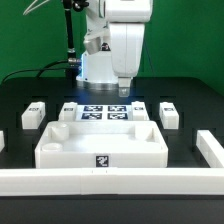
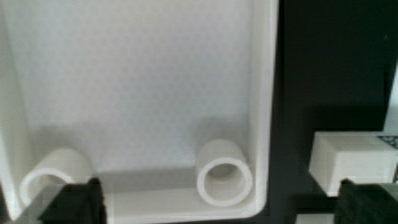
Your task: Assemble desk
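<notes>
The desk panel (image 1: pixel 100 143) is a large white tray-like board with a raised rim, lying in the middle of the black table. Short white tagged legs lie around it: one at the exterior view's left (image 1: pixel 35 115), one at its right (image 1: pixel 168 114), and two smaller-looking ones by the far corners (image 1: pixel 68 108) (image 1: pixel 140 108). My gripper (image 1: pixel 122 90) hangs open above the panel's far edge. In the wrist view the gripper (image 2: pixel 217 205) has its dark fingertips (image 2: pixel 71 200) wide apart over the panel (image 2: pixel 143 90), near a round corner socket (image 2: pixel 228 178). A leg (image 2: pixel 352 158) lies beside it. Nothing is held.
The marker board (image 1: pixel 100 111) lies flat just behind the panel. A long low white border rail (image 1: pixel 110 181) runs along the front and turns up at the exterior view's right (image 1: pixel 210 148). A green backdrop stands behind the arm.
</notes>
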`<state>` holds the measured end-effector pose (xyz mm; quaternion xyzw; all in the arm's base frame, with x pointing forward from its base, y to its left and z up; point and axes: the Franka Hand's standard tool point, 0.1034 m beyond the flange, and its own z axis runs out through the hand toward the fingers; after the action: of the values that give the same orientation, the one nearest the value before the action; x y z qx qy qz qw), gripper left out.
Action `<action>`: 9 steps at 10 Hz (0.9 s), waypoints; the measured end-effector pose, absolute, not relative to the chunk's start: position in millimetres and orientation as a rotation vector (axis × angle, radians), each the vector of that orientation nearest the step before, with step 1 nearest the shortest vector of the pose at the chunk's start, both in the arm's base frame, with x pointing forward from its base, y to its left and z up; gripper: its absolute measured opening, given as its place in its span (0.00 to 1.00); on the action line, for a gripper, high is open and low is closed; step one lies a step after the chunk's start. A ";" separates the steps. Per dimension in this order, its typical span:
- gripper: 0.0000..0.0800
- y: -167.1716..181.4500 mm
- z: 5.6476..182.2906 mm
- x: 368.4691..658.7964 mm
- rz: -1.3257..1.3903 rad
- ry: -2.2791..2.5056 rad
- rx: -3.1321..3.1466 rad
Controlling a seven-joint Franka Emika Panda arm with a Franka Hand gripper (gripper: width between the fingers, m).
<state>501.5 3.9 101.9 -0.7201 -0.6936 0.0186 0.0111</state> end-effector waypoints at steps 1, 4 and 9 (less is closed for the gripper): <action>0.81 4.0 101.7 501.5 0.058 -2.157 -2.252; 0.81 -11.2 86.8 491.2 0.056 -2.177 -2.225; 0.81 -30.2 41.8 474.0 0.067 -2.107 -2.247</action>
<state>474.0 -30.2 41.8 -0.7289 -0.6835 0.0219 0.0305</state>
